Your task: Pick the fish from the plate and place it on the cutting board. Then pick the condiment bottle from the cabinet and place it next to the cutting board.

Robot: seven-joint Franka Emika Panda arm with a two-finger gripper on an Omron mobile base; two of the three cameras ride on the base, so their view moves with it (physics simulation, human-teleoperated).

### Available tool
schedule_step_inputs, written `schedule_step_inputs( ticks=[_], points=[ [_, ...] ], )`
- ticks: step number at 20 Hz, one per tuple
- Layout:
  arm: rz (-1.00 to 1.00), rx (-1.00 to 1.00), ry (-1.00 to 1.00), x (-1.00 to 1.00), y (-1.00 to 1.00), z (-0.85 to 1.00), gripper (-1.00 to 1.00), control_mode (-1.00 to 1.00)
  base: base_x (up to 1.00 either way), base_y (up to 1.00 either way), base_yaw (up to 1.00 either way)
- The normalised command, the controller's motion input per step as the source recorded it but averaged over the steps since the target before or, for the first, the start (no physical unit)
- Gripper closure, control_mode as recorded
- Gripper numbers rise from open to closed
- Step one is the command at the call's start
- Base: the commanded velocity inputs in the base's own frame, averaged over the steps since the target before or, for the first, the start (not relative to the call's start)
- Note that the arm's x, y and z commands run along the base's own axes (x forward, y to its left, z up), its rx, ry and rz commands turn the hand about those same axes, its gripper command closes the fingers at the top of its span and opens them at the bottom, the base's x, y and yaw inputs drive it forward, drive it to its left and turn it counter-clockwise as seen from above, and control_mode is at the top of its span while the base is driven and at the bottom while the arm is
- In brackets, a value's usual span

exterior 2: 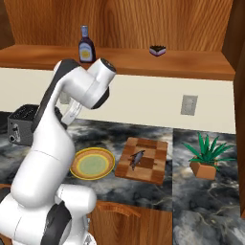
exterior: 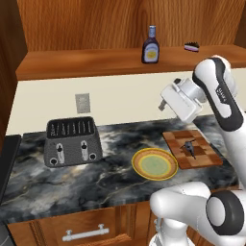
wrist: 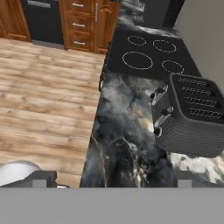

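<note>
- The desk (exterior: 96,182) has a dark marbled top with pale veins.
- A cream wall (exterior 2: 143,103) behind it carries a grey outlet (exterior: 82,103).
- Warm wood panelling (exterior: 96,21) rises on the far side.
- A black toaster (exterior: 72,141) stands at the left.
- A potted plant (exterior 2: 206,155) sits at the right.
- In the hand view, a plank floor (wrist: 43,100) and a black stovetop (wrist: 151,54).

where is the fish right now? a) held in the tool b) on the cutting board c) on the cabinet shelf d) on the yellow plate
b: the small dark fish lies on the checkered cutting board, beside the plate, which has nothing on it.
</note>
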Motion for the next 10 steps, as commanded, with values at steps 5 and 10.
schedule_step_inputs(
  ticks=[5, 10],
  points=[
    [0.08, 0.12, -0.01, -0.14, 0.0, 0.29, -1.0, -1.0, 0.0, 0.0, 0.0],
    [0.05, 0.14, 0.0, -0.08, 0.0, 0.34, -1.0, -1.0, 0.0, 0.0, 0.0]
  ],
)
